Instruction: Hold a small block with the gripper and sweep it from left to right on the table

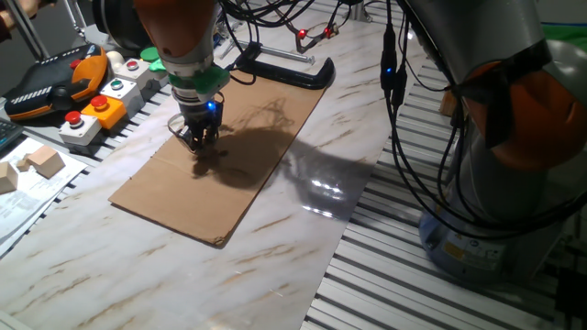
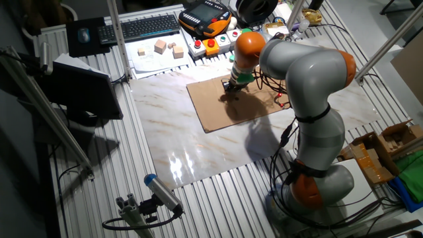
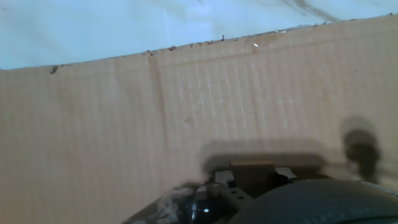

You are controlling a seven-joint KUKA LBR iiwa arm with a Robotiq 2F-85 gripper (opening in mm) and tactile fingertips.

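My hand (image 1: 198,139) stands low over the cardboard sheet (image 1: 248,174), near the sheet's left half as one fixed view shows it, with its tips at or just above the surface. In the hand view the small block (image 3: 251,170) sits between my fingers at the bottom of the picture, its lower face close to the cardboard; I judge my hand to be clamped on it, though the fixed views are too coarse to confirm the block there. The table (image 1: 183,275), white with brown veins, carries the sheet, and a black C-clamp (image 1: 289,71) lies at the sheet's far edge. 2 or more pale wooden blocks (image 1: 41,161) rest close together on papers beside the table and play no part. The step in hand appears to be the sweep itself, with the block held down on the surface. The next move calls for steady sideways travel toward the right at constant height, with a firm grip so the block does not twist or slip as it drags, and a stop short of the sheet's edge.
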